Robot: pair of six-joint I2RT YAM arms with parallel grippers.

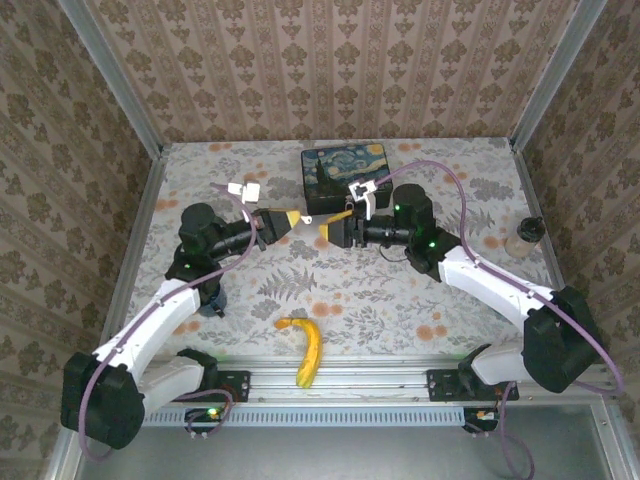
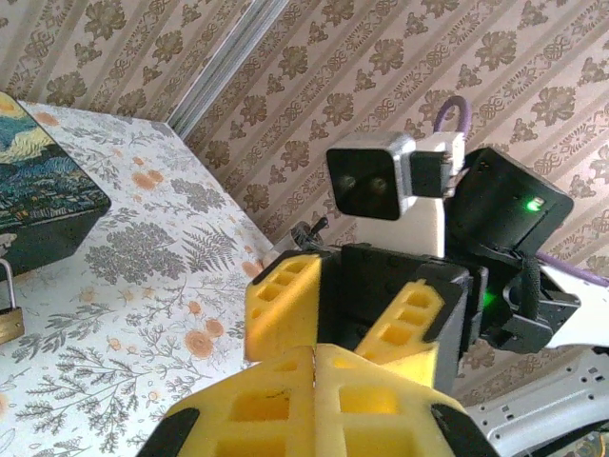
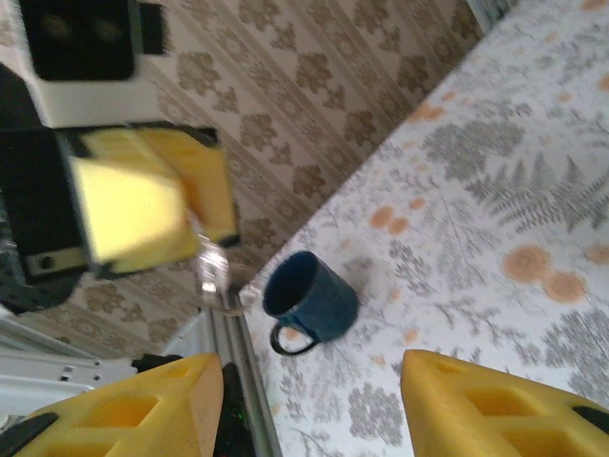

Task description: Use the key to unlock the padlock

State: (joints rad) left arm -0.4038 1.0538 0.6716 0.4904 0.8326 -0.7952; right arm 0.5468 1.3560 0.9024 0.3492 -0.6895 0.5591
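Yellow fingers (image 2: 285, 400) of my left tool (image 2: 315, 350) sit closest in the left wrist view, pressed flat together. From the right wrist I see a small silvery thing dangling from those tips. It's blurred, and I read it as the key (image 3: 211, 269), pinched there. Right tool (image 2: 347, 305) faces it nose to nose, jaws spread wide, nothing between them. Padlock (image 2: 8, 310) hangs from the latch, brass body, shackle up, on the front of the starry tin box (image 2: 38, 200), whose lid is on. Blue mug (image 3: 310, 300) stands near the left wall, its mouth too dark to tell any contents. Dark-capped jar (image 1: 525, 235) sits far right, with something pale inside. Banana (image 1: 305, 350) lies at the near edge.
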